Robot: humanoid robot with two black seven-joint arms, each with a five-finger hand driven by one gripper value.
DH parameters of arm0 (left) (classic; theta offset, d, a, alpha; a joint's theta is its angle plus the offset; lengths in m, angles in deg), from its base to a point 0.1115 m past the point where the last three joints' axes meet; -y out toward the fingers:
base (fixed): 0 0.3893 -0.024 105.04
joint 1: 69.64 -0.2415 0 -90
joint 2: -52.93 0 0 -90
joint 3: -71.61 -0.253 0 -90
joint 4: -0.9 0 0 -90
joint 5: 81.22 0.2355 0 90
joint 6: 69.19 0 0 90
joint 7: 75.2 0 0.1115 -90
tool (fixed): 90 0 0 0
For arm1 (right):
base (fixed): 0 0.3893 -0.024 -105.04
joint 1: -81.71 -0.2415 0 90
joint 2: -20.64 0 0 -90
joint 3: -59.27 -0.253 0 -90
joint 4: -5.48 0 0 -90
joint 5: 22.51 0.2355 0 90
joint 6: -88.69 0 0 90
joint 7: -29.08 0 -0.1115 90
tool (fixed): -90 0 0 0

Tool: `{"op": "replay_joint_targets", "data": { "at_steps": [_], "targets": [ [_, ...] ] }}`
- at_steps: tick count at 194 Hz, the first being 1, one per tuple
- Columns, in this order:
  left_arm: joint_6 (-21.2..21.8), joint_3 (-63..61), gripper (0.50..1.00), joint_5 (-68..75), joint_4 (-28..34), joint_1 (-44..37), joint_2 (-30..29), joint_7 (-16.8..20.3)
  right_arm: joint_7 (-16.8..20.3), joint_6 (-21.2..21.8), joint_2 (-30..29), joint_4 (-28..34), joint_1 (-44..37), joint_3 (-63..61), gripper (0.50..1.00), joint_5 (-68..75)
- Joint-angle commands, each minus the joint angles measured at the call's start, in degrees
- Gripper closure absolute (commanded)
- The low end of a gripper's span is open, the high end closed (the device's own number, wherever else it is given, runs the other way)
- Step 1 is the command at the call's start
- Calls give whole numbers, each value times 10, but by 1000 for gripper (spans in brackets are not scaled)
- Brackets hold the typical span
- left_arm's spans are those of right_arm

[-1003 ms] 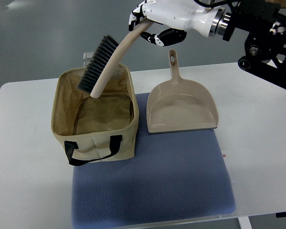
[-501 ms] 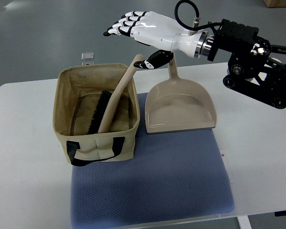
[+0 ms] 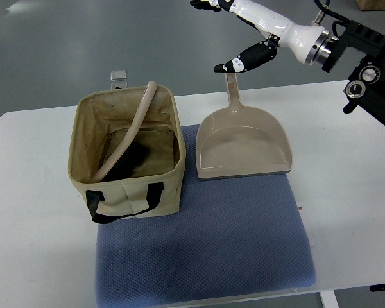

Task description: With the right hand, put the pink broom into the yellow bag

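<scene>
Now the pale beige-pink broom with dark bristles lies inside the open tan-yellow fabric bag with black strap handles. Its bristle head rests low on the bag's floor toward the near side, and its curved handle slants up to lean on the far rim, the tip poking just above the edge. Nothing is touching the broom.

The bag stands upright on the left part of a blue textured mat, which lies on the white table. Just beside the bag, to its right, a beige plastic dustpan lies flat, its mouth on the far part of the mat and its long handle pointing away across the table.

The white right hand with dark fingertips is raised at the top edge of the picture, above and beyond the dustpan's handle and well apart from the bag. Its fingers are stretched out, partly cut off by the frame, the thumb hanging down apart from them, and it holds nothing. Its black arm links come in from the upper right.
</scene>
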Motion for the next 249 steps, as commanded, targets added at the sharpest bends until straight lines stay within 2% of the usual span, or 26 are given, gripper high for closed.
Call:
{"op": "replay_joint_targets", "data": {
  "at_steps": [1,25,47,69,96,156,249],
  "targets": [
    [0,-1,500,0,0,0,0,0,19,84,-2,-11,44,-72,601,67],
    [0,-1,500,0,0,0,0,0,41,121,-11,-51,89,-128,601,130],
    [0,0,500,0,0,0,0,0,47,125,-18,-97,112,-136,601,218],
    [0,0,500,0,0,0,0,0,70,125,-28,-147,130,-137,599,331],
    [0,0,500,0,0,0,0,0,73,125,-40,-192,154,-137,599,432],
    [0,0,500,0,0,-1,0,0,66,114,-71,-212,214,-145,576,501],
    [0,0,500,0,0,0,0,0,65,116,-88,-233,234,-149,570,501]
  ]
}}
